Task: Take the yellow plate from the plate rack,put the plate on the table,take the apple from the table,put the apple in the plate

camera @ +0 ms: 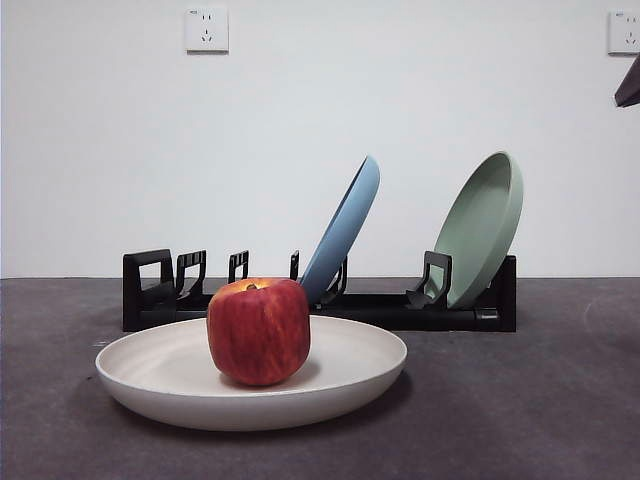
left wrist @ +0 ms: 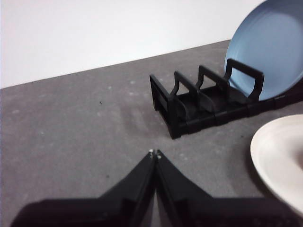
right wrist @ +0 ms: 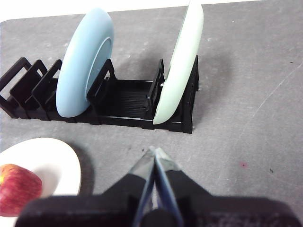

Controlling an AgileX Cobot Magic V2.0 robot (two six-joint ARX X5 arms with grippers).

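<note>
Apple (camera: 259, 331) sat upright in yellow plate (camera: 250, 385) on table (camera: 560, 400). Both pincers pressed together, empty: right gripper (right wrist: 155, 151) nearer, apple off to side; left gripper (left wrist: 154, 153) beside plate rim.

A plain white matte wall (camera: 320, 150) rises behind, carrying two white square plastic wall sockets, one (camera: 206, 29) upper left, another (camera: 623, 32) at the right edge.

No readable text, label or number anywhere.
</note>
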